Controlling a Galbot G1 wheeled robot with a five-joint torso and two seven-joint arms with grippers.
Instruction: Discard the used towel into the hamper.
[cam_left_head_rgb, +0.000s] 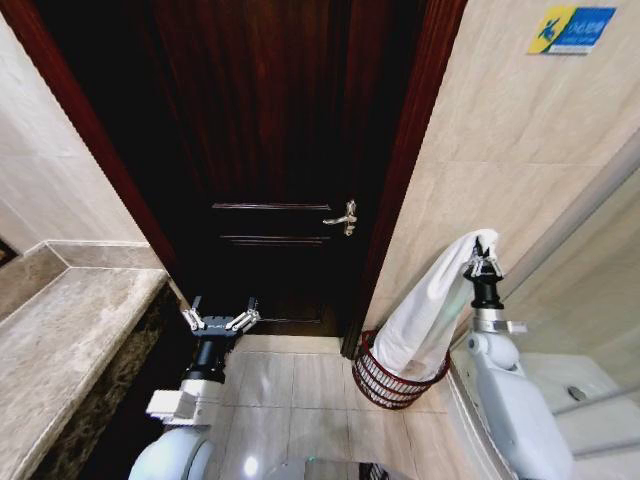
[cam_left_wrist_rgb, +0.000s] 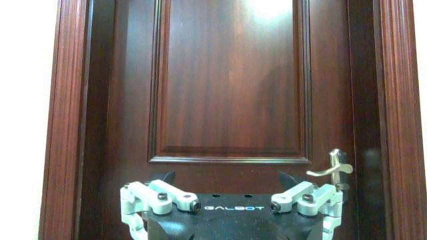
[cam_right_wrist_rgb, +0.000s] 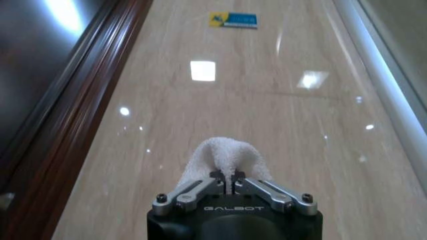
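At the foot of the door frame, on the glossy beige tile floor (cam_left_head_rgb: 300, 385), sits the hamper (cam_left_head_rgb: 385, 385) — round, dark red open wire weave, flared rim. The white terry towel (cam_left_head_rgb: 435, 310) drapes down into it, its top pinched in the right claw (cam_left_head_rgb: 483, 262), fingers closed on the cloth. Left claw (cam_left_head_rgb: 220, 320) spread wide, empty, facing the dark panelled wood door (cam_left_head_rgb: 270, 150) with its metal lever handle (cam_left_head_rgb: 343, 219). Marble ledge (cam_left_head_rgb: 60, 340) on the left — polished stone wall (cam_left_head_rgb: 500, 140) on the right.
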